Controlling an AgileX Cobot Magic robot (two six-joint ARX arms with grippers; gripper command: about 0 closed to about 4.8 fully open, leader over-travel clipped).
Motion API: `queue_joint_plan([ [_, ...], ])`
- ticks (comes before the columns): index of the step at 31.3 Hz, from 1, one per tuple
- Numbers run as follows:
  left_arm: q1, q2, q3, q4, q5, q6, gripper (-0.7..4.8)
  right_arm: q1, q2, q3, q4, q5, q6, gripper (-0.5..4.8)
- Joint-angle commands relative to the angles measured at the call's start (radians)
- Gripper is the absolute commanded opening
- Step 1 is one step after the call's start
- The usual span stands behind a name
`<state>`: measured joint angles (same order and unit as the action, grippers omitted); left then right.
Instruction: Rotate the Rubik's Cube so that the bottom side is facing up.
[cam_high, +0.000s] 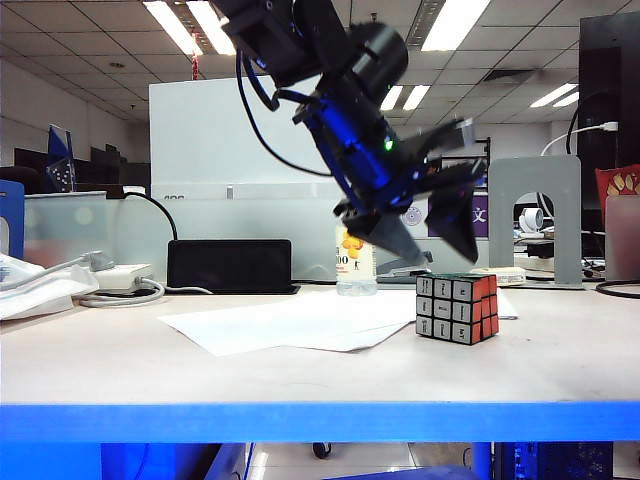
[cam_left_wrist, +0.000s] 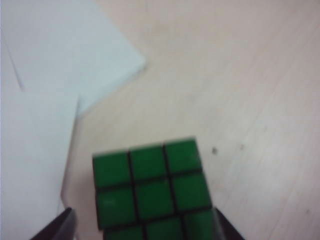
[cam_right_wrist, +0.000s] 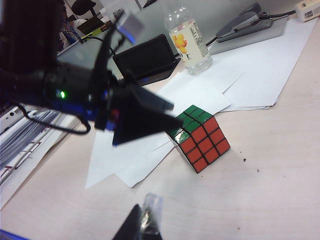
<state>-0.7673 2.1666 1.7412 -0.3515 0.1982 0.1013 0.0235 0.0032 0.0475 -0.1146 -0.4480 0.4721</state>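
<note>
Under left gripper (cam_high: 430, 240): Rubik's Cube (cam_high: 456, 308), green side up, not touched.
Left jaws: spread wide; you lower them evenly.
Right gripper (cam_right_wrist: 142, 225): far off, shut, empty.

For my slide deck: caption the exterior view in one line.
Left gripper, fingers spread, hangs above the Rubik's Cube resting on the table beside white paper.
</note>
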Motion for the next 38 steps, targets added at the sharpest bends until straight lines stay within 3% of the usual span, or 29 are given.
queue_joint_plan([
  [1,-0.002,-0.003,0.01,-0.026,-0.016,0.01,3.51,0.001,-0.002,0.004,0.038,-0.003,0.026,-0.01],
  [12,-0.002,0.01,0.01,0.023,-0.019,0.032,3.51,0.002,-0.002,0.004,0.04,-0.007,0.027,-0.01],
  [23,-0.009,0.032,0.01,0.077,-0.011,-0.01,3.5,0.002,-0.002,0.004,0.04,-0.025,0.027,-0.01],
  [28,-0.017,0.075,0.01,0.056,0.012,-0.063,3.5,0.002,-0.002,0.004,0.04,-0.025,0.027,-0.01],
  [33,-0.036,0.095,0.01,-0.008,0.005,-0.037,3.51,0.002,-0.002,0.004,0.039,-0.026,0.027,-0.01],
  [38,-0.038,0.094,0.016,0.013,-0.019,-0.027,3.5,0.002,-0.002,0.004,0.036,-0.026,0.027,-0.01],
])
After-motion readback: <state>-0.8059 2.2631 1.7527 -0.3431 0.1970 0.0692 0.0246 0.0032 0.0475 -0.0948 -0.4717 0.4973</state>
